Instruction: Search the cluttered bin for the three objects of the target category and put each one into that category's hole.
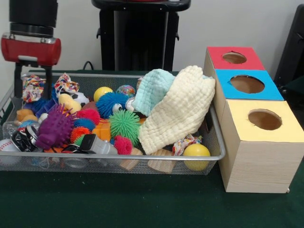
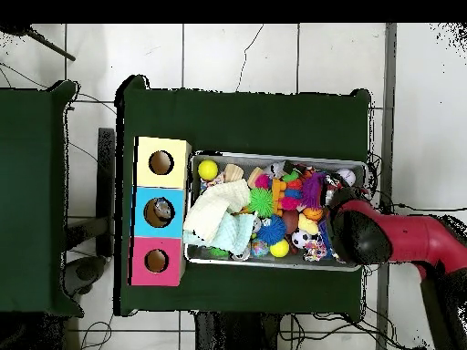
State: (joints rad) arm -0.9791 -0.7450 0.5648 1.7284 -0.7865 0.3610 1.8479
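You have a dark green counter (image 1: 142,209) carrying a wire mesh bin (image 1: 142,156) of toys and cloths, with a three-hole wooden box (image 1: 259,156) just beside it.

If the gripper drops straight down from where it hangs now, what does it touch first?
Probably the small toys and black cable at the bin's end, right under the gripper; depth is unclear, so it might land just behind them.

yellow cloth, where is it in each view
Front view: the yellow cloth drapes over the bin's right half, beside the teal cloth.
Overhead view: the yellow cloth lies at the bin's left end, above the teal cloth.
Shared landmark: the blue box sits next to it in both.
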